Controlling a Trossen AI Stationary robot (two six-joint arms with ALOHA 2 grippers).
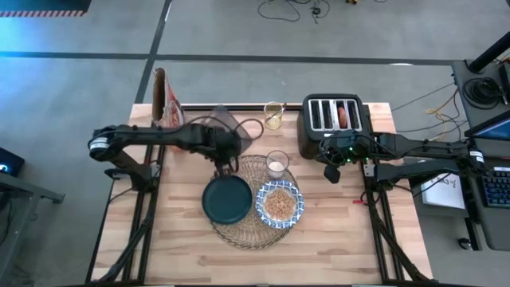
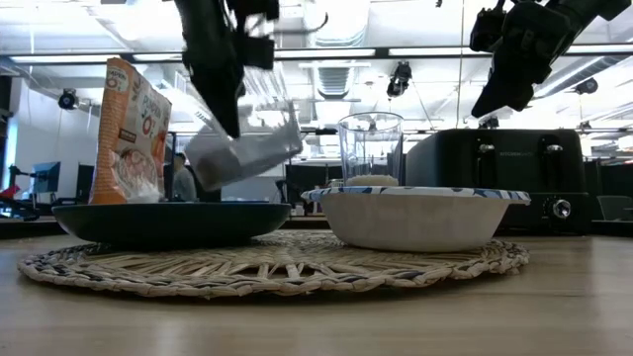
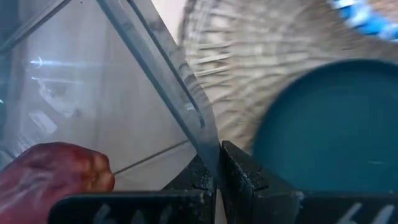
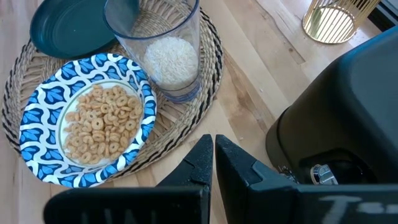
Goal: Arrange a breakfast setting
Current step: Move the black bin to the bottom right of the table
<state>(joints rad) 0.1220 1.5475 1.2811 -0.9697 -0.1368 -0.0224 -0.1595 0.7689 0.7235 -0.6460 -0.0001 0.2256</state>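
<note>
The round woven placemat [image 1: 253,231] carries a dark teal plate [image 1: 225,199], a blue-and-white bowl [image 1: 279,204] of cereal rings and a clear glass [image 1: 276,163] with white grains in its bottom. My left gripper [image 3: 219,152] hangs above the placemat's far left part, shut on a clear plastic container [image 2: 252,148]. A dark red lump [image 3: 50,179] shows through the container's wall. My right gripper [image 4: 213,152] hovers shut and empty in front of the black toaster [image 1: 331,119], right of the placemat. My left gripper pinches one thin clear wall of the container at its edge [image 3: 202,127] between its two fingers. The fingers [image 2: 229,114] come from above, pointing steeply down. The container hangs tilted beside and below them, lifted clear of the plate and placemat.
A cereal bag [image 1: 166,100] stands at the table's far left. A gold wire cup [image 1: 273,114] sits at the far edge, left of the toaster. Bare wood lies along the near edge [image 1: 263,267] and to the right of the placemat.
</note>
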